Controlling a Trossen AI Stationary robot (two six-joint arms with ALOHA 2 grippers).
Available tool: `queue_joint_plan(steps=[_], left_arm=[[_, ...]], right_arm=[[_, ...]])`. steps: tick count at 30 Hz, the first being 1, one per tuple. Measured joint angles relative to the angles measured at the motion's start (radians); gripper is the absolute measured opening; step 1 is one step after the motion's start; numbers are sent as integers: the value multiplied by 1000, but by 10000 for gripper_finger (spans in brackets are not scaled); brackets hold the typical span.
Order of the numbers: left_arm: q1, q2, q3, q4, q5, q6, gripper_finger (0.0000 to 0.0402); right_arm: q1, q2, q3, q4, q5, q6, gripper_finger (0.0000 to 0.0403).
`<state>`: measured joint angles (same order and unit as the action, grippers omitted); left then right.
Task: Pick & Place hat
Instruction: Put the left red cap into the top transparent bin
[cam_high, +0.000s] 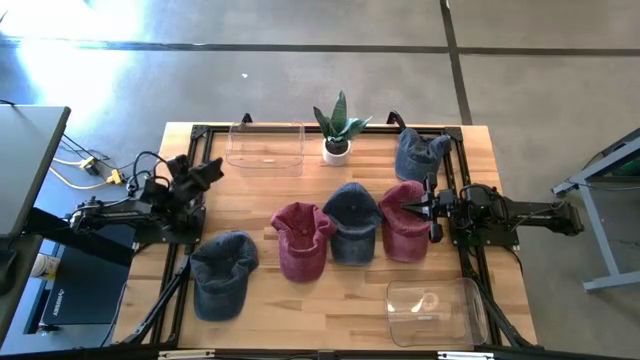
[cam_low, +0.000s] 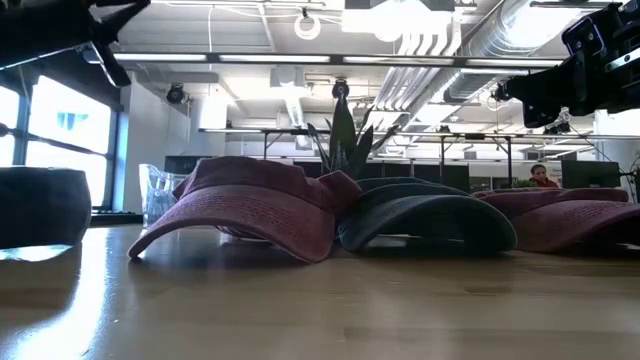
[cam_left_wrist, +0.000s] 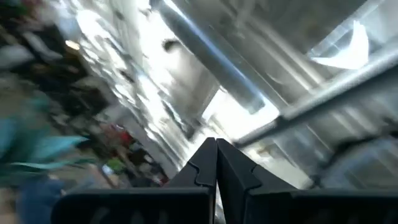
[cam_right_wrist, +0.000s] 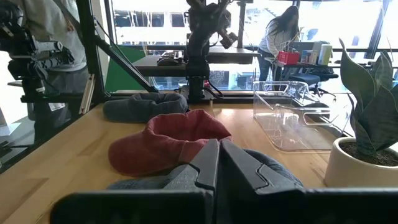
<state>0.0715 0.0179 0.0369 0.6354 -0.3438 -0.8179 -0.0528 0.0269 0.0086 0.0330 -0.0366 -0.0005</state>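
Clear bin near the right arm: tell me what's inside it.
The clear bin at the table's front right shows only the wood through its walls, plus a pale glare spot; no hat lies inside. The high view alone shows it, so anything small in that glare can't be ruled out.

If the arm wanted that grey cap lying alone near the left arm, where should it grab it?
Probably the soft crown of the grey cap, pinched from straight above: it bulges upward and nothing crowds it. The left gripper, fingers shut, is the nearer one.
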Motion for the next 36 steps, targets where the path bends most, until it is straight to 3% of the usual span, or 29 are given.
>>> queue_joint_plan(steps=[2, 6, 14, 19, 25, 32, 36], left_arm=[[0, 23, 37, -46, 0, 4, 1], [0, 141, 177, -212, 94, 12, 1], [0, 555, 594, -874, 257, 191, 1], [0, 813, 794, -1171, 335, 277, 11], [0, 1074, 926, -1296, 452, 216, 97], [11, 1360, 952, -1292, 499, -30, 230], [23, 1490, 952, -1289, 523, -135, 268]], right_arm=[[0, 0, 0, 0, 0, 0, 12], [0, 0, 0, 0, 0, 0, 12], [0, 0, 0, 0, 0, 0, 12], [0, 0, 0, 0, 0, 0, 12], [0, 0, 0, 0, 0, 0, 12], [0, 0, 0, 0, 0, 0, 12], [0, 0, 0, 0, 0, 0, 12]])
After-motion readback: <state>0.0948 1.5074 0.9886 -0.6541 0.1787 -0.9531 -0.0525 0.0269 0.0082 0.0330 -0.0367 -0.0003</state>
